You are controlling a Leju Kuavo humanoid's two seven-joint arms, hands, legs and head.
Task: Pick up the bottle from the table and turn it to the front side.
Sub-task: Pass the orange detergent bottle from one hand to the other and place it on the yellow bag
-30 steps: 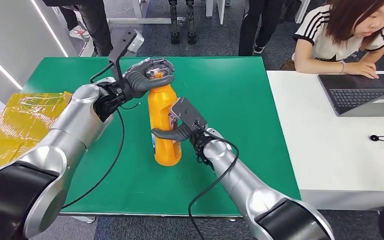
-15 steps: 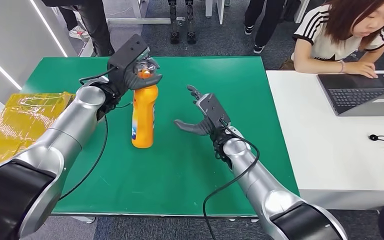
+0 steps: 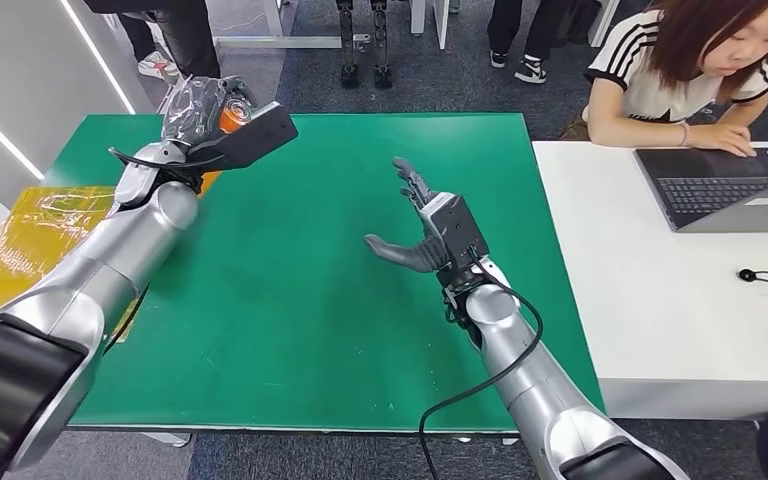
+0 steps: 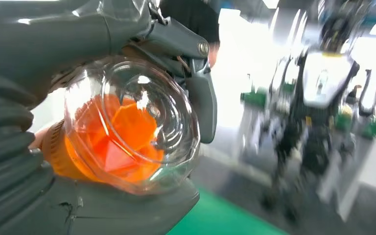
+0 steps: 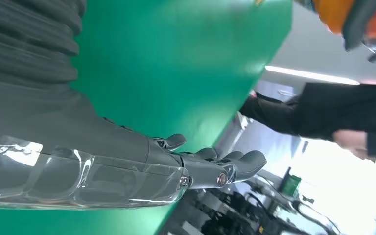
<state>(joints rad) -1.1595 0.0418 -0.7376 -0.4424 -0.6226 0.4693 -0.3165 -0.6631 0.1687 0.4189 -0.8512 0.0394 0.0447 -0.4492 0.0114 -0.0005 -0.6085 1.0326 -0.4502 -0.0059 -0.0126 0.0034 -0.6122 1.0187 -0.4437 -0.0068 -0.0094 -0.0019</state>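
The green-topped bench lies bare in front of the robot. The silver left arm reaches to its far left corner, and the left hand grips the orange plastic bottle with the clear cap up off the bench top. In the left wrist view the fingers wrap round its neck, cap end towards the camera. The right hand hovers mid-bench holding nothing, fingers spread wide. So I'd say the pick-up is done; whether the front now faces out, I can't tell, as the label is hidden.
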